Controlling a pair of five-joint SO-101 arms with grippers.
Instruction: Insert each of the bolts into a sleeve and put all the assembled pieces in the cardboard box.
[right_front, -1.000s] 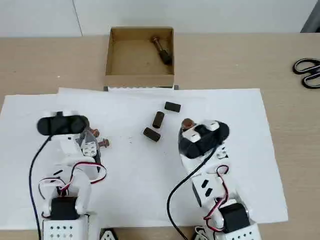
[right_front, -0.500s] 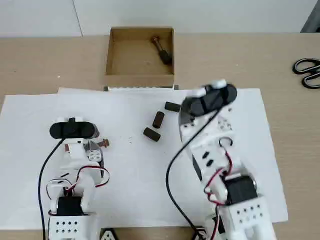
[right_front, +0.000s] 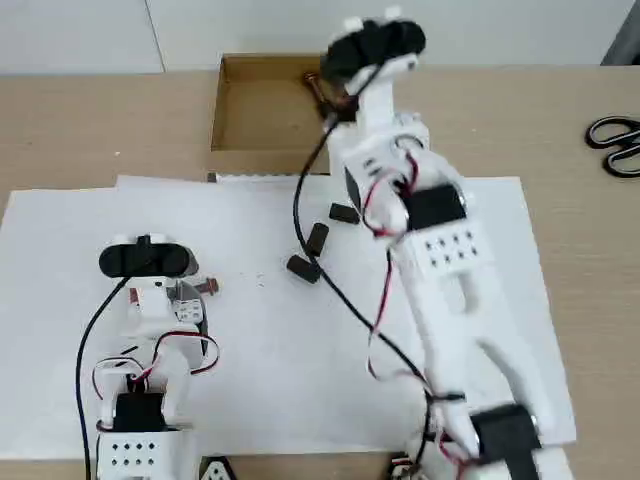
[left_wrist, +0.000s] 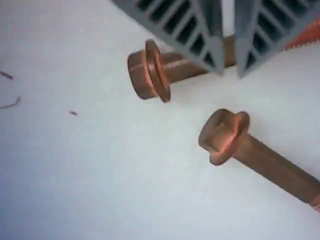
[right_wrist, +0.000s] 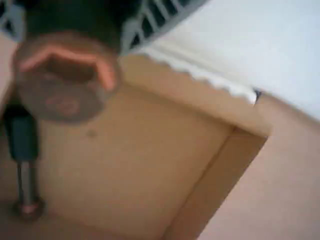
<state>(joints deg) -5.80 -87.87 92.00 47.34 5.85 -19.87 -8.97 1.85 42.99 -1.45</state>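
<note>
Held flange bolt (right_wrist: 65, 75): seen head-on between your right gripper's (right_front: 338, 98) fingers, which were clamped on it. The dark mass behind the head was probably its sleeve, but that could not be confirmed. It hung over the open cardboard box (right_front: 278, 160), above the floor and inside the near wall. Judgement: you held it there so that a release would drop it inside, beside the piece already in the box.

Assembled piece (right_wrist: 22, 145): lay flat on the box floor with the dark sleeve on the shank and the bolt head at the far end.

Two loose bolts (left_wrist: 150, 75) (left_wrist: 222, 135): lay on the white paper (right_front: 100, 215), near each other but not touching. Your left gripper (left_wrist: 229, 70) sat right over the shank of the first. Its fingers were drawn almost together, with only a thin slit between them, and appeared to grip nothing. Judgement: parked over the next bolt.

Three bare sleeves (right_front: 345, 213) (right_front: 317, 238) (right_front: 303, 268): clustered mid-sheet between the arms, not yet paired with bolts.

Scissors (right_front: 615, 140): off the paper at the tabletop (right_front: 100, 120) edge, well apart from the work.

Labels: no writing could be read on the box, bolts or paper.
</note>
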